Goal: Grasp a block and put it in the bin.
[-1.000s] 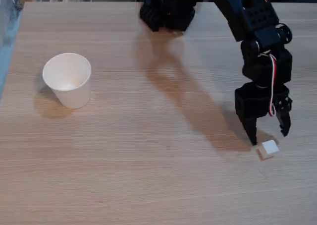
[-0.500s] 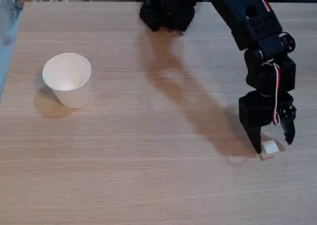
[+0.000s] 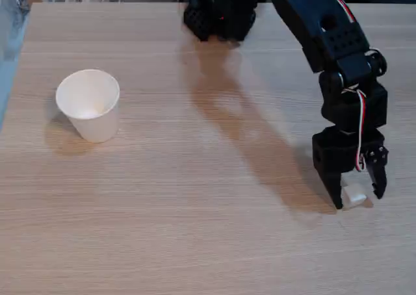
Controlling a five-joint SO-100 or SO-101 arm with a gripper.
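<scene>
In the fixed view the block (image 3: 355, 195), a tiny white cube, lies on the wooden table at the right. My black gripper (image 3: 357, 199) points down at a slant over it, open, with one finger on each side of the cube and the tips at table level. Whether the fingers touch the cube I cannot tell. The bin (image 3: 89, 104), a white paper cup, stands upright far off at the left, its round rim open upward.
The arm's dark base (image 3: 218, 12) sits at the table's back edge, and the arm casts a long shadow across the middle. The table's left edge (image 3: 12, 74) runs close to the cup.
The gripper has come down and slightly forward around the cube, so the cube now sits between the fingers. The cup has not moved.
</scene>
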